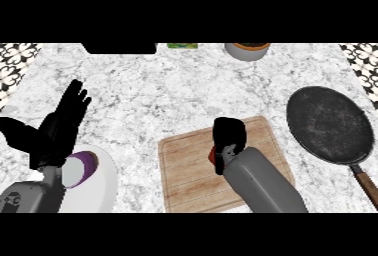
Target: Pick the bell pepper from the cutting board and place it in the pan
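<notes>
A wooden cutting board (192,165) lies at the lower middle of the counter. My right hand (229,134) is over it, fingers curled downward, and a small patch of the red bell pepper (212,156) peeks out beside its wrist. Most of the pepper is hidden, so I cannot make out whether the fingers close round it. The dark pan (329,125) sits to the right, its brown handle (366,184) pointing toward the lower right corner. My left hand (60,125) rests open at the left edge, fingers up.
A white plate (103,187) with a purple-and-white item (80,167) lies at lower left, partly under my left forearm. A pale bowl (247,50), a green thing (181,45) and a black block (119,48) line the far edge.
</notes>
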Robot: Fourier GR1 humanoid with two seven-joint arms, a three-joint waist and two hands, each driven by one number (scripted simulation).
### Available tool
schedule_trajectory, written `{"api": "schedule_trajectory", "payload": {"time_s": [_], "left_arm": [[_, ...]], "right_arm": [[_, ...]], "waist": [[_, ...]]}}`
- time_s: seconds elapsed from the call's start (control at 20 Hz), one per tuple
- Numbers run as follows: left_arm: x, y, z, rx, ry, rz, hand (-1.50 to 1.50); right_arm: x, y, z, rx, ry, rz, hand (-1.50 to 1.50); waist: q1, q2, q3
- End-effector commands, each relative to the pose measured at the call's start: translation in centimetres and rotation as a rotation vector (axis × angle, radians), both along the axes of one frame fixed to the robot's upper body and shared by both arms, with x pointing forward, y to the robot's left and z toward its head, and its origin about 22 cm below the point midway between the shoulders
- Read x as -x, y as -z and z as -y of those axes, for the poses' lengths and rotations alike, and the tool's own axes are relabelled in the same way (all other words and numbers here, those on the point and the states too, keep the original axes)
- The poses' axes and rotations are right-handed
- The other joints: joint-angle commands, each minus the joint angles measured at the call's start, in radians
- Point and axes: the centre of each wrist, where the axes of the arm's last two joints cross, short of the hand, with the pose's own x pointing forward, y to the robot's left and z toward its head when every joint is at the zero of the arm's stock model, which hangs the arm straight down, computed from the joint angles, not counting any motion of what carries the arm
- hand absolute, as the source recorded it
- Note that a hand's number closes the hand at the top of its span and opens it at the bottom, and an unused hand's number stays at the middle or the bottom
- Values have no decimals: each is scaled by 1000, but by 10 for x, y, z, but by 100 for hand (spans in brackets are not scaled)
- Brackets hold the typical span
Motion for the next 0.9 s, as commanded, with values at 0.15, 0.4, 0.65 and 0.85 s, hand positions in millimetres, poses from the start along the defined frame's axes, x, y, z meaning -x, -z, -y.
{"api": "schedule_trajectory", "payload": {"time_s": [0.15,0.4,0.65,0.85], "left_arm": [[-7,-1,0,-2,5,-33,0],[-8,1,9,-5,3,-4,0],[4,5,-2,-16,6,-12,0],[-4,10,-5,3,-26,-46,0]], "right_arm": [[-14,13,-1,-18,-78,35,150],[-5,27,10,-32,-67,76,150],[-1,10,-5,-87,-48,160,150],[35,0,15,-88,-164,253,150]], "waist": [[0,2,0],[-4,1,0],[1,0,0],[-21,-5,0]]}}
